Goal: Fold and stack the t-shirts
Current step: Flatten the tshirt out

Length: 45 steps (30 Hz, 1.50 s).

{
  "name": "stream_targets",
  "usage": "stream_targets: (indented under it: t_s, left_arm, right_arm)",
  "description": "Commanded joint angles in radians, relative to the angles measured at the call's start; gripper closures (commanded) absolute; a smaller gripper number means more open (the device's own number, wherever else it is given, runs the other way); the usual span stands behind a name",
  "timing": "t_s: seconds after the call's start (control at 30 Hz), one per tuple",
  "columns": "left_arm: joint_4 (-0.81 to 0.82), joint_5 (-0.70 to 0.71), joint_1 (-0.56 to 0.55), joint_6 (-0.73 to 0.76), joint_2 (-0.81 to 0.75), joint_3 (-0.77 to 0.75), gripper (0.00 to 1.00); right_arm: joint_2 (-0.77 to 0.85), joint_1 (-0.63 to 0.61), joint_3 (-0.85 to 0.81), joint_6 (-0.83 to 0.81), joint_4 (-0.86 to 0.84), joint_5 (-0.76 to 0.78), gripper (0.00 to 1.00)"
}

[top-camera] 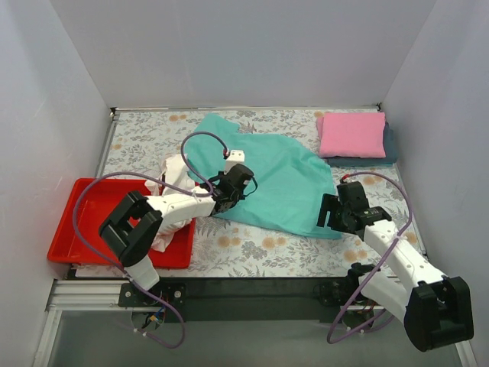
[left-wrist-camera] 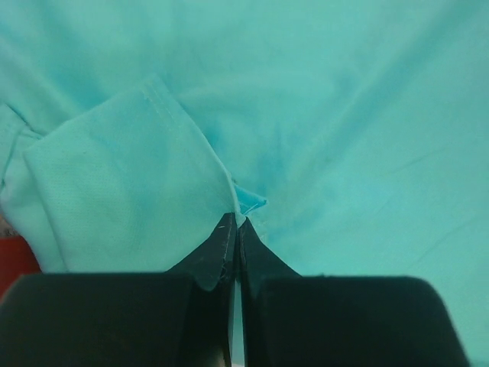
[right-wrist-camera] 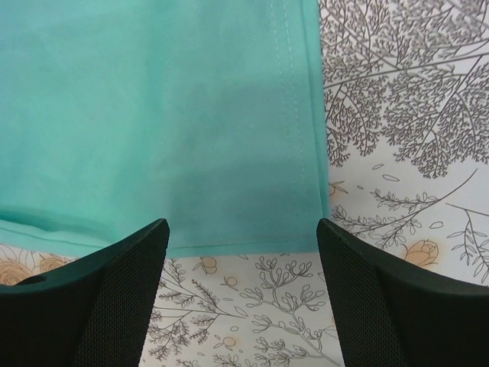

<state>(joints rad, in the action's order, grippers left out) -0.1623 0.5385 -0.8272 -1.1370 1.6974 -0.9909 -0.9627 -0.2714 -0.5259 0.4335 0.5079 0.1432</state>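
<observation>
A teal t-shirt (top-camera: 284, 182) lies spread out in the middle of the table. My left gripper (top-camera: 241, 183) sits on its left side, shut on a fold of the teal cloth (left-wrist-camera: 243, 205) beside a sleeve (left-wrist-camera: 122, 183). My right gripper (top-camera: 331, 212) hangs open just above the shirt's near right corner (right-wrist-camera: 229, 153); its fingers (right-wrist-camera: 130, 267) straddle the hem with nothing between them. A folded pink t-shirt (top-camera: 351, 134) rests on a dark blue-grey one (top-camera: 391, 151) at the back right. A crumpled white t-shirt (top-camera: 173, 177) hangs over the tray's edge on the left.
A red plastic tray (top-camera: 84, 229) stands at the near left, under my left arm. The table carries a floral-print cloth (top-camera: 252, 248). White walls close in the left, back and right sides.
</observation>
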Motion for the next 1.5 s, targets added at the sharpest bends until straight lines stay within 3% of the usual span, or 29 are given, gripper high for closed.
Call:
stream_targets:
  t_s: [0.0,0.4,0.6,0.7,0.73,0.8,0.83,0.87,1.23,1.47]
  left_arm:
    - [0.107,-0.023,0.036,0.025,-0.096,0.014,1.0]
    - [0.195,-0.098,0.123,0.059,-0.156,0.08,1.0]
    - [0.202,-0.114,0.126,0.063,-0.139,0.08,1.0]
    - [0.201,-0.117,0.128,0.065,-0.136,0.081,1.0]
    - [0.201,-0.117,0.128,0.066,-0.137,0.083,1.0]
    - [0.198,-0.115,0.128,0.066,-0.142,0.084,1.0]
    - [0.196,-0.115,0.128,0.066,-0.143,0.089,1.0]
    - [0.196,-0.115,0.128,0.066,-0.145,0.09,1.0]
    - [0.193,-0.242,0.126,0.065,-0.188,0.159,1.0]
    - [0.175,-0.322,0.109,0.045,-0.251,0.221,1.0]
  right_arm:
    - [-0.033,-0.005,-0.032,0.031,0.057,-0.019,0.29]
    - [-0.097,-0.005,-0.042,0.088,0.113,0.015,0.29]
    - [-0.114,-0.003,-0.011,0.119,0.081,-0.016,0.36]
    - [-0.113,-0.005,0.007,0.123,0.075,-0.019,0.51]
    - [-0.111,-0.005,0.009,0.122,0.075,-0.022,0.64]
    - [-0.105,-0.005,0.012,0.123,0.078,-0.024,0.78]
    - [-0.1,-0.005,0.009,0.125,0.078,-0.018,0.91]
    - [-0.087,-0.005,0.007,0.125,0.084,-0.013,0.98]
    - [0.025,-0.005,-0.209,0.074,0.259,0.191,0.99]
    - [-0.066,-0.002,-0.379,0.001,0.489,0.213,0.99]
